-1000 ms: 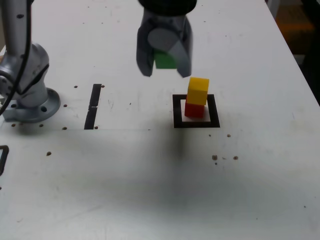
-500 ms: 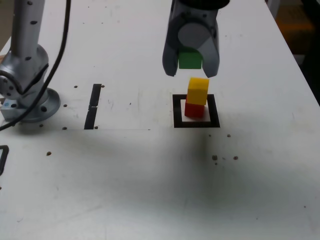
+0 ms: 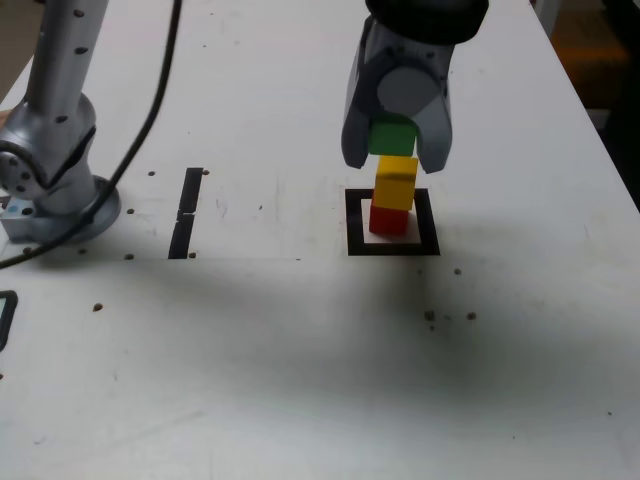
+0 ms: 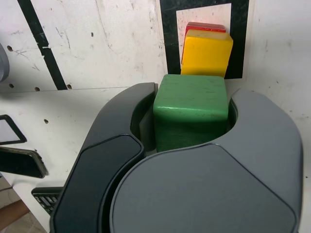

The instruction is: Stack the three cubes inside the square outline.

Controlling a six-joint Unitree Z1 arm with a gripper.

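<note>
Green cube [image 3: 392,137] is clamped between the fingers of the claw [image 3: 397,165]. Below the claw, the yellow cube [image 3: 395,184] is stacked on the red cube [image 3: 388,219], inside the square outline [image 3: 356,222].

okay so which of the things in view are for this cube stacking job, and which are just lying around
For the job:
- green cube, between the fingers
- yellow cube, on the red one
- red cube
- square outline

Just lying about:
- straight black strip
- phone-like dark object
- rounded black outline, partly showing
</note>
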